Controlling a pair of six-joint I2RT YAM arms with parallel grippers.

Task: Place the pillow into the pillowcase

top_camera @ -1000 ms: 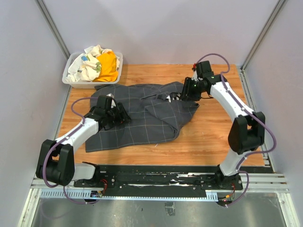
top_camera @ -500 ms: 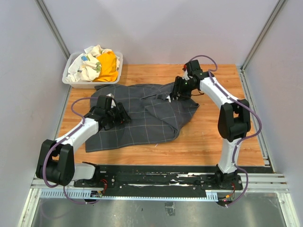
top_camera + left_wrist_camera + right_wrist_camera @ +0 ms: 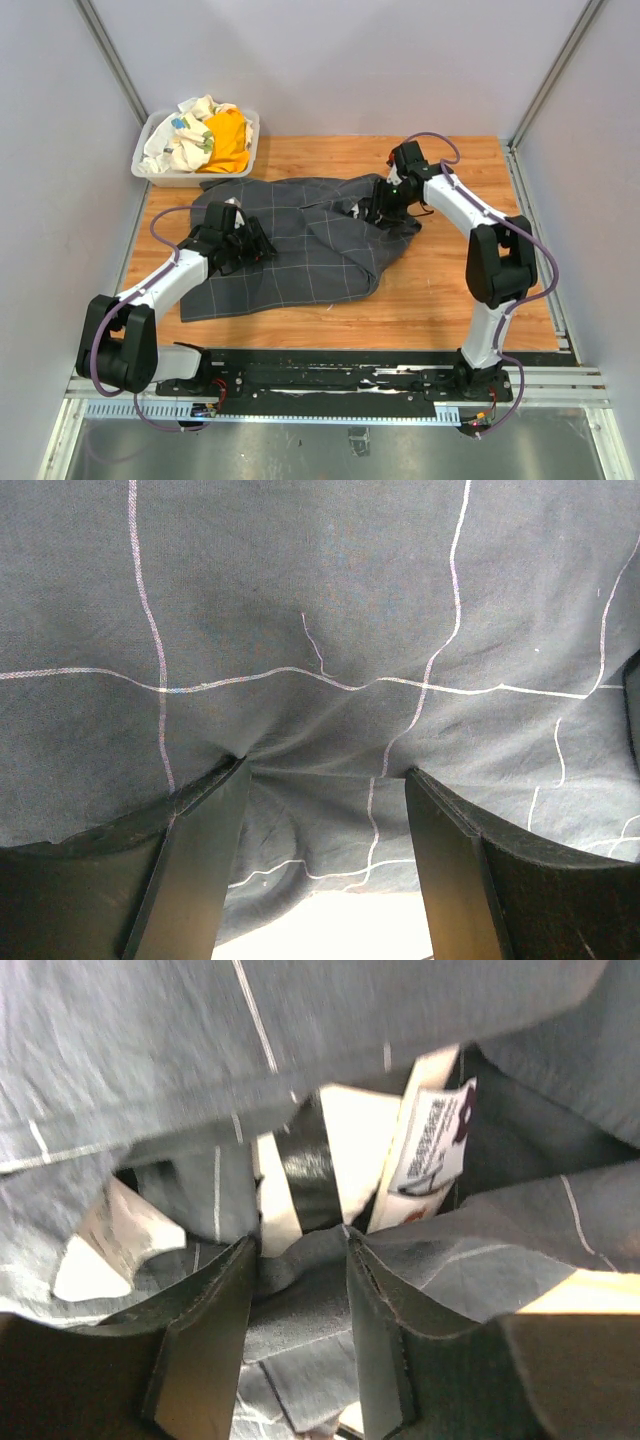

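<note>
The dark grey, grid-lined pillowcase (image 3: 290,250) lies crumpled across the wooden table. Cream-white pillow (image 3: 352,1130) with a printed label (image 3: 435,1140) shows inside its mouth; in the top view the pillow is almost wholly hidden in the case. My right gripper (image 3: 378,208) is at that mouth, at the case's far right end. It (image 3: 300,1250) is closing on a dark fold of the rim. My left gripper (image 3: 252,246) lies low on the case's left part. Its (image 3: 325,775) jaws stand wide, resting against the grid cloth (image 3: 320,680).
A white bin (image 3: 160,172) holding a patterned cloth and a yellow cloth stands at the back left corner, just beyond the pillowcase. Bare wood (image 3: 450,280) lies to the right of the case. Grey walls close in both sides.
My right arm's elbow has swung inward and forward while its gripper stayed at the pillowcase mouth, shifting slightly. The cloth's right corner has bunched a little. The left arm has not moved.
</note>
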